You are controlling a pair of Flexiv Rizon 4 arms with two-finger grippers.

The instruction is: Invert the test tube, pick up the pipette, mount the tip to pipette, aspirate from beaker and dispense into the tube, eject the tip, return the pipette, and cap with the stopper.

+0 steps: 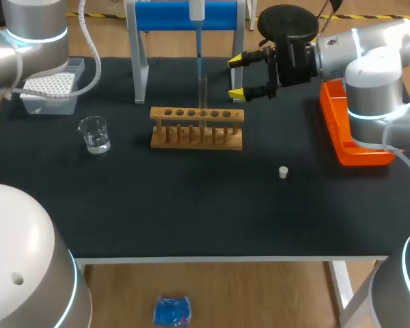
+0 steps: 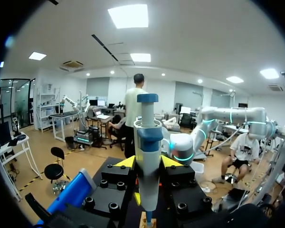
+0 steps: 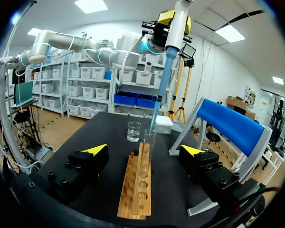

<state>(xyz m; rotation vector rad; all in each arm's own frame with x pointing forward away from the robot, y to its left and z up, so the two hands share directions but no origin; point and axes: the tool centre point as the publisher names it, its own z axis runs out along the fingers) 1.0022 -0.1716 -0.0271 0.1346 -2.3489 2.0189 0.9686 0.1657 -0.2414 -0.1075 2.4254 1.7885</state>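
My left gripper (image 2: 148,164) is shut on the white and blue pipette (image 2: 148,152), held upright over the wooden rack (image 1: 197,128). The pipette's long tip (image 1: 199,58) points down into the mouth of a clear test tube (image 1: 202,96) standing upright in the rack. In the right wrist view the pipette (image 3: 171,42) hangs from my left gripper (image 3: 164,19) above the tube (image 3: 148,142). My right gripper (image 1: 237,76) is open, level with the tube and just right of it, holding nothing. The glass beaker (image 1: 94,134) stands at the left. A small white stopper (image 1: 283,172) lies right of the rack.
A tip box (image 1: 49,87) sits at the back left. The blue and grey pipette stand (image 1: 184,15) rises behind the rack. An orange tray (image 1: 348,130) lies along the right edge under my right arm.
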